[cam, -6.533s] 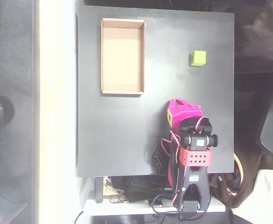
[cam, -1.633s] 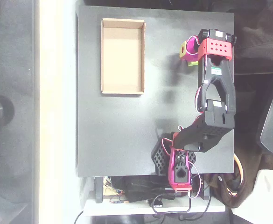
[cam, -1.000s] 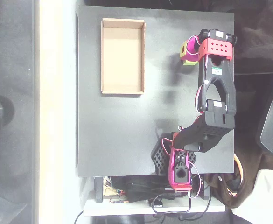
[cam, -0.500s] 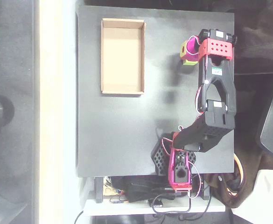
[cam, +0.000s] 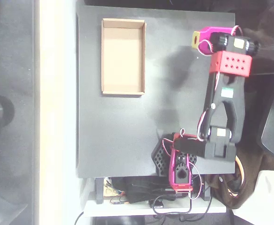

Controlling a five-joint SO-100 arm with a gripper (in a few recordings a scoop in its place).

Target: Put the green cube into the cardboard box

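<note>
In the overhead view the small lime-green cube (cam: 196, 40) is hidden under my magenta gripper (cam: 199, 39), which is shut on it near the black table's far right. The gripper looks larger than before and casts a soft shadow on the table below, so it and the cube hang above the surface. The tan cardboard box (cam: 122, 56) lies flat at the far left of the table with nothing inside, well to the left of the gripper. My red and black arm stretches from its base (cam: 181, 171) at the near edge up to the cube.
The black tabletop (cam: 127, 131) ends at a pale strip on the left and dark clutter on the right. Cables and the arm's mount crowd the near edge. Bare table lies between gripper and box.
The gripper closed on the cube where it lay, then rose with it and shifted slightly up and right in the picture. The box has not moved.
</note>
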